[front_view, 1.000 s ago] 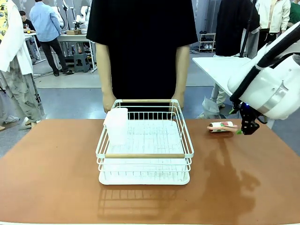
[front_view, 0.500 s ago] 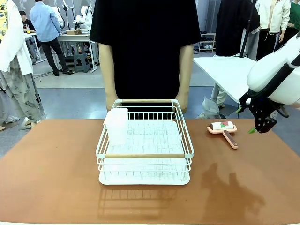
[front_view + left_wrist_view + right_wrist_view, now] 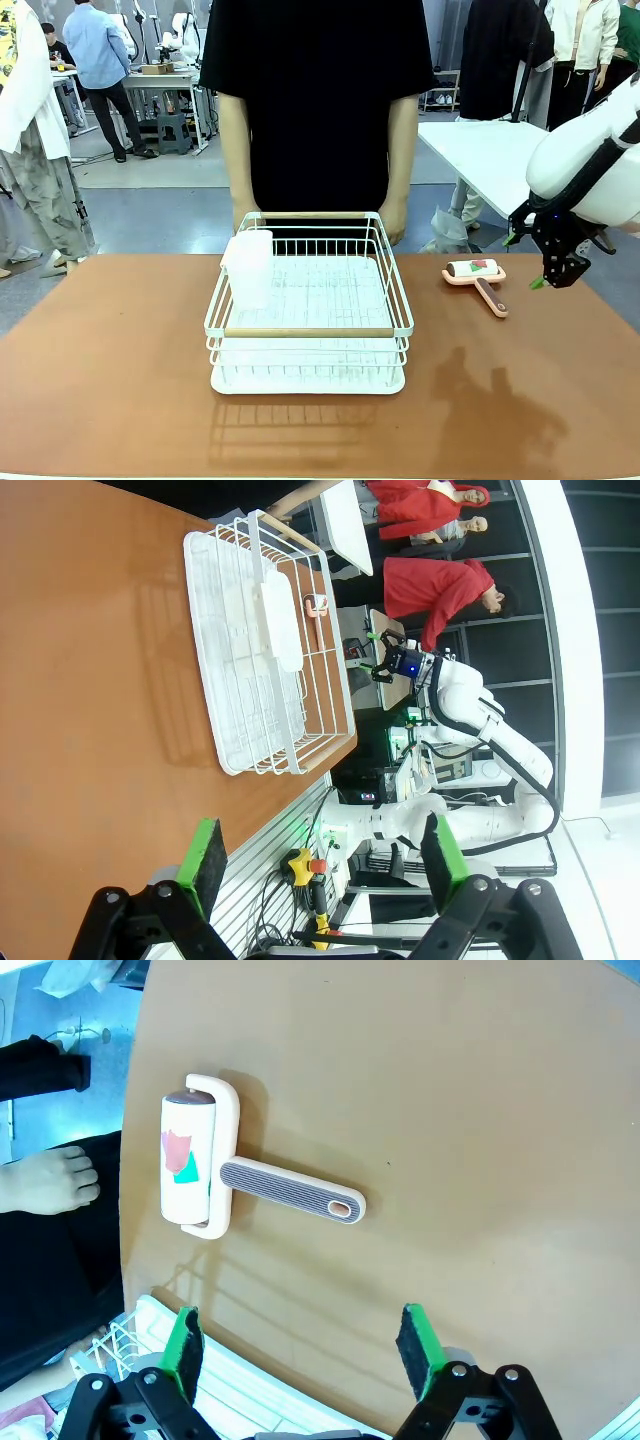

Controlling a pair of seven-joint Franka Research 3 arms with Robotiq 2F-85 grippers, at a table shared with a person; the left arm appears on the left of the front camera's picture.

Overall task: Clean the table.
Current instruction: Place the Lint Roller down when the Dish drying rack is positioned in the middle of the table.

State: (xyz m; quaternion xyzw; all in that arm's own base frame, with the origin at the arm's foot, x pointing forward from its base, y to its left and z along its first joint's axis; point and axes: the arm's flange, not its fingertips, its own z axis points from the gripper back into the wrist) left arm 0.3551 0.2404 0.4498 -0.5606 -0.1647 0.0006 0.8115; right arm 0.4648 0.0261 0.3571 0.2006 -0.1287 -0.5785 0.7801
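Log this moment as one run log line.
right gripper: open, above table | lint roller: lying free | left gripper: open

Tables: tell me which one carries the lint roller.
The reddish-brown table, with the rack in its middle; the lint roller lies on its right part. The white table behind doesn't.

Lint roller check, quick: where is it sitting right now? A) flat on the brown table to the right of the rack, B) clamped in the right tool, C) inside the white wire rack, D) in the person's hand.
A: the lint roller lies flat on the table, right of the wire rack, while the right tool hangs open above it, touching nothing.
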